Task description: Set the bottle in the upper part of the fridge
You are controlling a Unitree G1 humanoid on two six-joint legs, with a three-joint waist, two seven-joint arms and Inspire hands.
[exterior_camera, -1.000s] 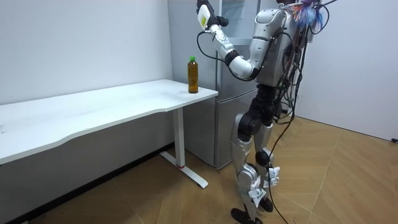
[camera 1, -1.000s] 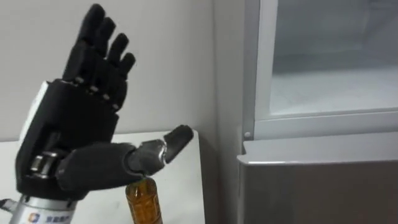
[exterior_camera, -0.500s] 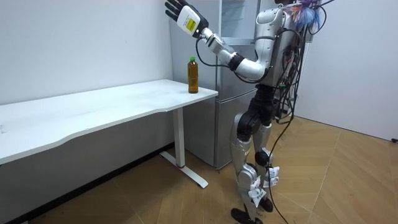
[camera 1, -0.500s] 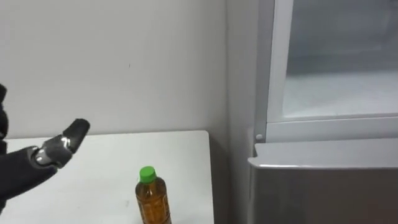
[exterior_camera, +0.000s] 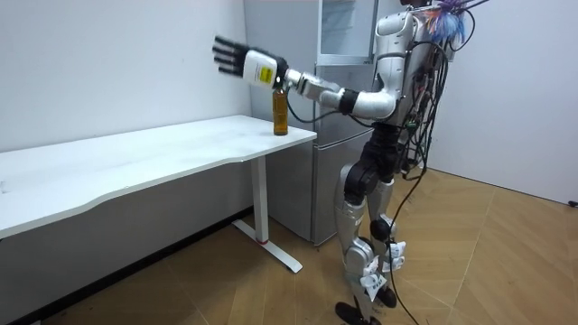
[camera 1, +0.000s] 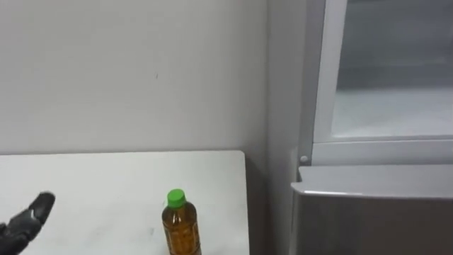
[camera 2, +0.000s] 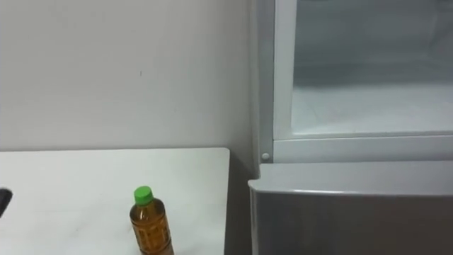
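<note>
A brown bottle (camera 1: 180,227) with a green cap stands upright near the right end of the white table (camera 1: 99,184), close to the fridge. My left hand (exterior_camera: 237,60) is stretched out above the table with its fingers spread, open and holding nothing. It hangs to the left of the bottle (exterior_camera: 281,110) and higher than it, well apart from it. One dark fingertip (camera 1: 28,216) of that hand pokes in at the lower left of the left eye view. The upper fridge compartment (camera 1: 396,106) stands open, its pale inside showing.
I stand in front of the silver fridge (exterior_camera: 339,36), beside the table's end. The shut lower fridge door (camera 1: 375,212) sits below the open compartment. A white wall (camera 1: 134,71) runs behind the table. The long tabletop (exterior_camera: 135,162) stretches off to the room view's left.
My left arm has swung down and out from in front of the fridge to above the table, left of the bottle. The bottle has not moved.
</note>
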